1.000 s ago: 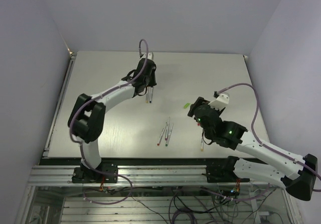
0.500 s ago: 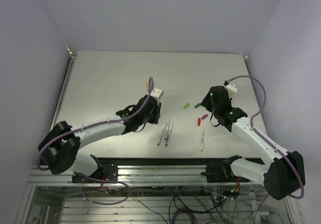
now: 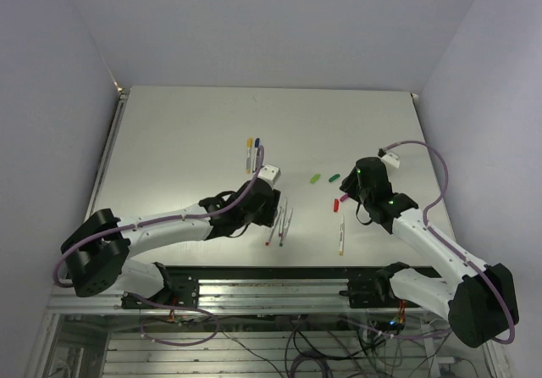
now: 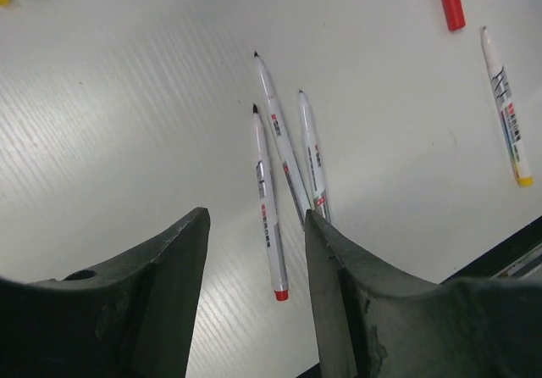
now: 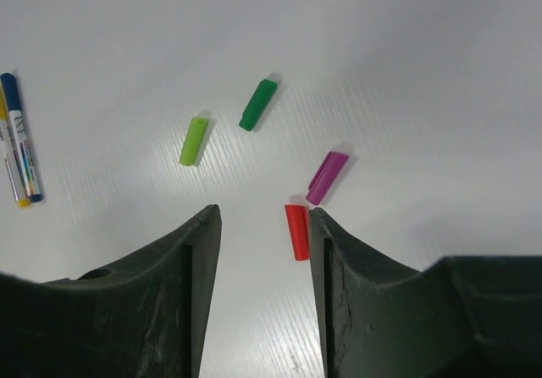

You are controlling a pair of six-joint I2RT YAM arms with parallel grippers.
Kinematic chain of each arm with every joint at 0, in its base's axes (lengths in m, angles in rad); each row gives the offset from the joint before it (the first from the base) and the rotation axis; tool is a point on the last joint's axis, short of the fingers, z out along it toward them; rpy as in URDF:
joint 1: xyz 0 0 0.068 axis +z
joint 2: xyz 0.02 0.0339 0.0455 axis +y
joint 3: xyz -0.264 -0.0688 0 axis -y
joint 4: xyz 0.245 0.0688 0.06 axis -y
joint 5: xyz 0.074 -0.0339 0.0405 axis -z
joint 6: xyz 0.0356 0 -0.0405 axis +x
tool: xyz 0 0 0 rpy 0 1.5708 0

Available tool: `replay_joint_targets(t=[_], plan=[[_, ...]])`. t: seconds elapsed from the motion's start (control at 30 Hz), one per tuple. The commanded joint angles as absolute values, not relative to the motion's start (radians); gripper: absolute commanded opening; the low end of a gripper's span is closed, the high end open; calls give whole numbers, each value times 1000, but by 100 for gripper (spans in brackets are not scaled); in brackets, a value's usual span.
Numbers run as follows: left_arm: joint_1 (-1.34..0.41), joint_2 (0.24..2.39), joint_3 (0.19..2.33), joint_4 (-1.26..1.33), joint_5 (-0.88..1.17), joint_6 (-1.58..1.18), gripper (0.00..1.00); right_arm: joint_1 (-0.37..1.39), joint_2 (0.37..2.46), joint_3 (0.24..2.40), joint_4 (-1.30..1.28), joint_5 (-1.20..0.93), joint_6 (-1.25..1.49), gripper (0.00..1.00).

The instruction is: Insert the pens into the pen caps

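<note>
Left wrist view showed the left gripper (image 4: 256, 217), jaws apart and empty, over the red-ended pen (image 4: 266, 200), the right gripper (image 5: 261, 213) likewise over the red cap (image 5: 296, 231); grasping apparently required descent and closure.

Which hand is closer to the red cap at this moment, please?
Right. The right hand hangs just above the red cap, which shows between its jaws; the left hand is away to the left, over three uncapped pens.

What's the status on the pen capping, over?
Left gripper open, empty, by three uncapped pens. Right gripper open, over red cap. Two capped pens set aside. Nothing blocking either.
</note>
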State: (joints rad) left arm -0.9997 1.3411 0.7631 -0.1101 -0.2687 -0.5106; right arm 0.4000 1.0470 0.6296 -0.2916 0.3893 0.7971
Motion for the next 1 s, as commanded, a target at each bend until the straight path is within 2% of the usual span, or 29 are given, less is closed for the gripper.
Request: replay_joint_targets(t=[0.0, 0.97], plan=[[-1043, 1390, 752, -111, -292, -534, 58, 393, 1004, 591, -273, 359, 816, 44], [-1092, 1625, 803, -78, -315, -557, 53, 394, 962, 548, -263, 331, 820, 42]])
